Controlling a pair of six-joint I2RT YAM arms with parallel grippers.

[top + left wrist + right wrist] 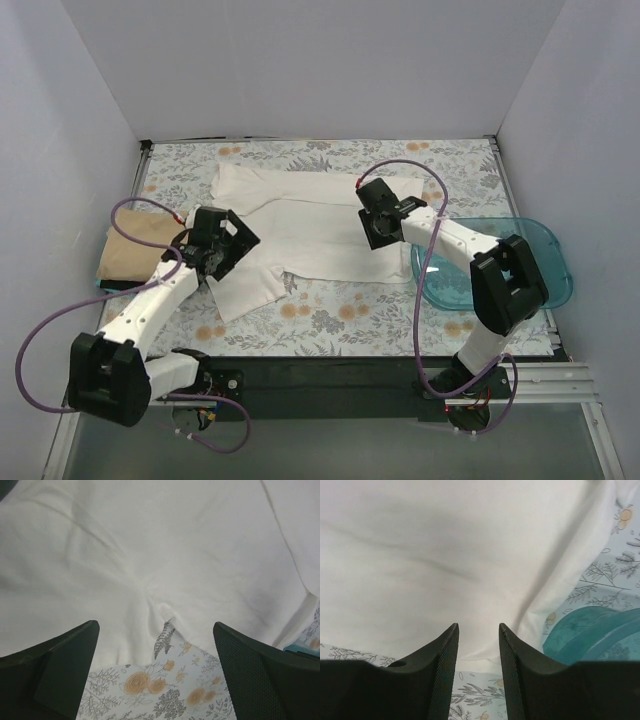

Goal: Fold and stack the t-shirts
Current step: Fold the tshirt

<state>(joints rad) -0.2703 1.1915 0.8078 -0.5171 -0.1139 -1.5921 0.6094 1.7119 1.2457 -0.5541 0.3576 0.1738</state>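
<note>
The white t-shirt (300, 225) lies spread and partly folded in the middle of the floral table, and fills the left wrist view (150, 555) and the right wrist view (460, 545). The tan-beige t-shirt (135, 248) lies folded at the left edge. My left gripper (218, 262) is open and empty over the white shirt's near left edge (156, 630). My right gripper (378, 232) is open and empty above the shirt's right side (479, 630); its jaws stand a small gap apart.
A translucent blue plastic tub (545, 262) sits at the right of the table, under my right arm; its rim shows in the right wrist view (590, 630). The floral tablecloth (330, 315) shows in front of the shirts. White walls enclose the table.
</note>
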